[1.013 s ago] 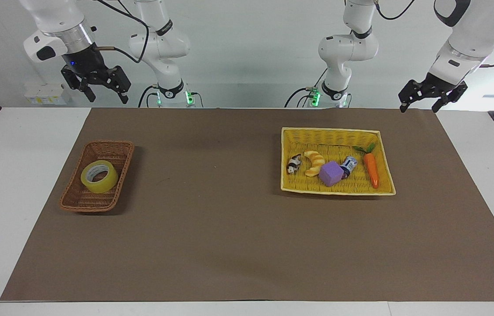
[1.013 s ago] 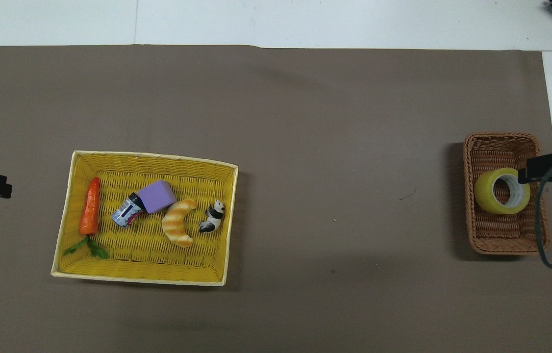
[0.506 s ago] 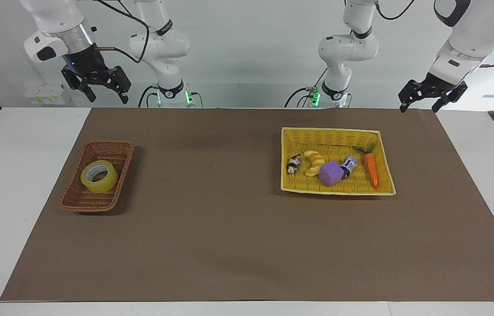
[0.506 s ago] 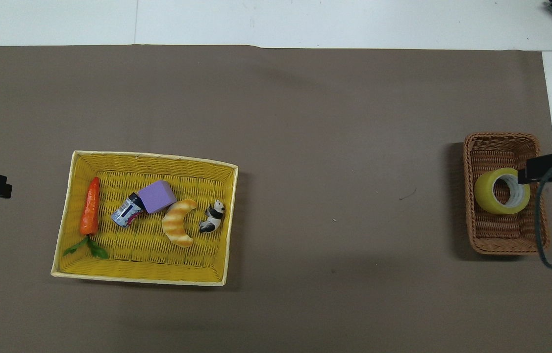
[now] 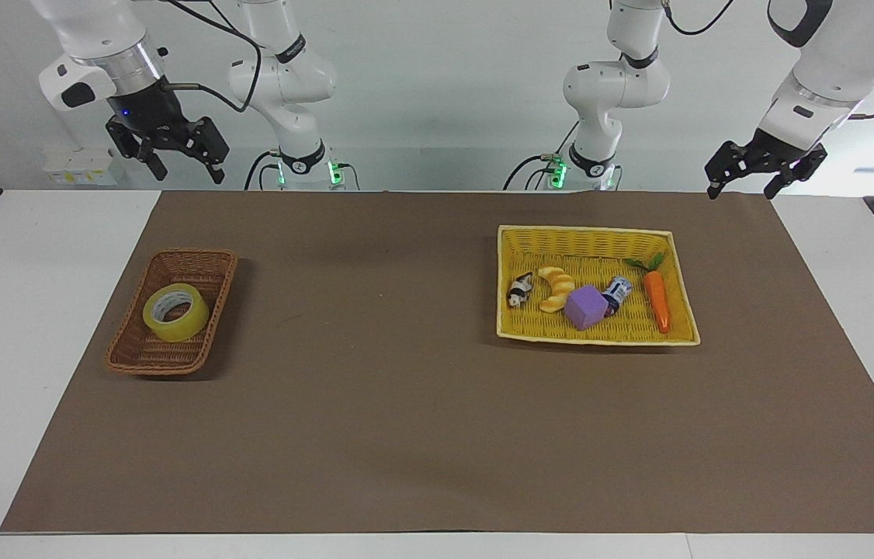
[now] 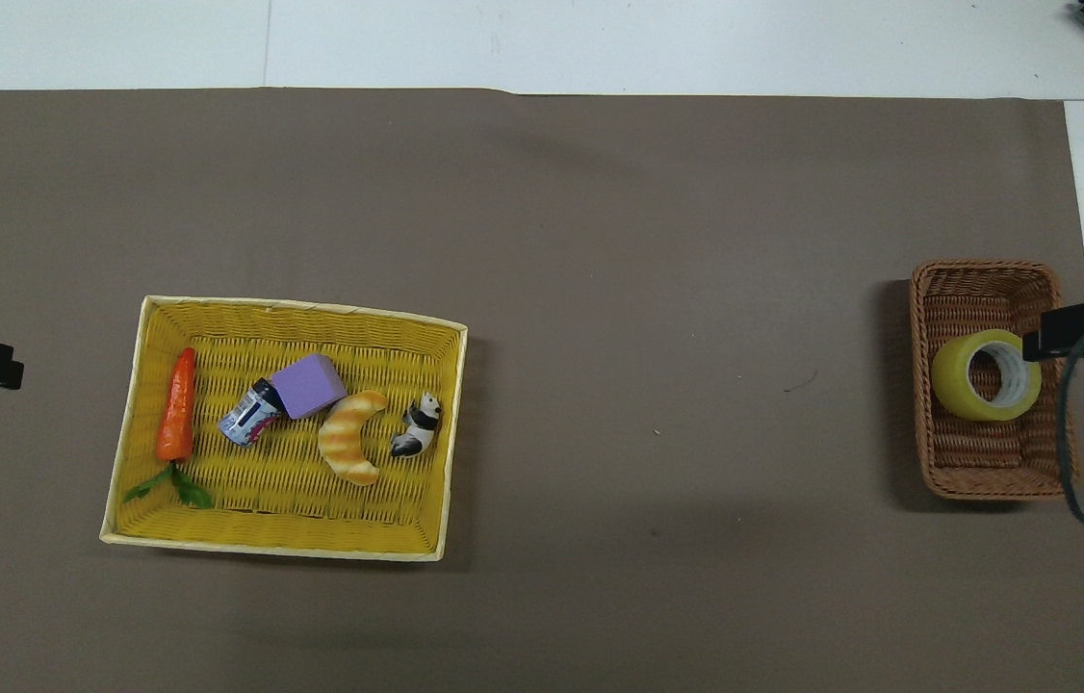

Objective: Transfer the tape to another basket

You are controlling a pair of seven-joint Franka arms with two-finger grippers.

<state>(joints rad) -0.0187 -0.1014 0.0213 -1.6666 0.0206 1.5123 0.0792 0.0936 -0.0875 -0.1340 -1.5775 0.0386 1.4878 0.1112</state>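
The right hand (image 5: 177, 155) hangs open and empty, high over the brown basket (image 5: 216, 310). The left hand (image 5: 747, 177) waits, open and empty too. The tape (image 5: 175, 311) lies tilted in the brown basket. Risks: fingers could snag the wicker wall, or slip off the slick, leaning roll. The yellow basket (image 5: 592, 233) is crowded; a drop could land on the cube (image 5: 586, 307).

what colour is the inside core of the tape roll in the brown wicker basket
White, inside the translucent yellow tape roll; clearest in the overhead view.
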